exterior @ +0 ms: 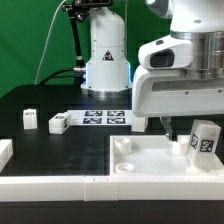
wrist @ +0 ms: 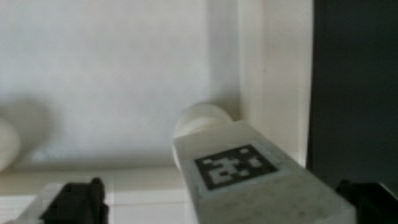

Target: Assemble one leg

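Standing at the white panel's (exterior: 150, 166) corner, 1 leg (exterior: 205, 140) seems placed, probably not tightened; the gripper (exterior: 169, 128) gapes empty.

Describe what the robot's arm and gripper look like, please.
The arm is glossy white, built of smooth rounded shells. Its gripper has a boxy white body with a grey band above it, and it ends in two slim black fingers.

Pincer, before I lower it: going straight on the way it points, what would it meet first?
Probably the leg, seen between the fingers of the open pincer; the white panel lies behind it. Depth is unclear.
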Tool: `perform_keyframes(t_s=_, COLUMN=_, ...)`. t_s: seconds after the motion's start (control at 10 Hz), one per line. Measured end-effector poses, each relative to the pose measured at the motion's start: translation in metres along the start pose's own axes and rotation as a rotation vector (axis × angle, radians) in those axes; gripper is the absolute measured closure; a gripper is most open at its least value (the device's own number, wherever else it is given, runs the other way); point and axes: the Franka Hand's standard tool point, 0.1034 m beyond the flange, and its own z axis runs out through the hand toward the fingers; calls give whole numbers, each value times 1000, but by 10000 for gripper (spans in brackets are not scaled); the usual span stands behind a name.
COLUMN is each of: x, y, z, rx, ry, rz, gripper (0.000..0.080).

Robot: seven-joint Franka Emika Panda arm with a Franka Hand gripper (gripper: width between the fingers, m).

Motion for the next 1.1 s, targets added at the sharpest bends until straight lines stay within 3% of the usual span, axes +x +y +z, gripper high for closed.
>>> perform_keyframes(t_s=0.2, x=0, y=-1, z=0, rx=0, ry=-1, rz=-1, gripper=151)
perform_keyframes(t_s=0.5, x=0, y=0, z=0, rx=0, ry=-1, rz=0, gripper=512)
perform_keyframes(t_s=0.8, x=0, y=-1, z=0, rx=1, ry=-1, rz=30, gripper=511)
perform_keyframes(t_s=1.0, x=0, y=-1, z=1, rx=36, ry=14, rz=302, gripper=511)
perform_keyframes(t_s=1.1, x=-1, y=-1, z=1, rx=41, ry=29, rz=401, gripper=511)
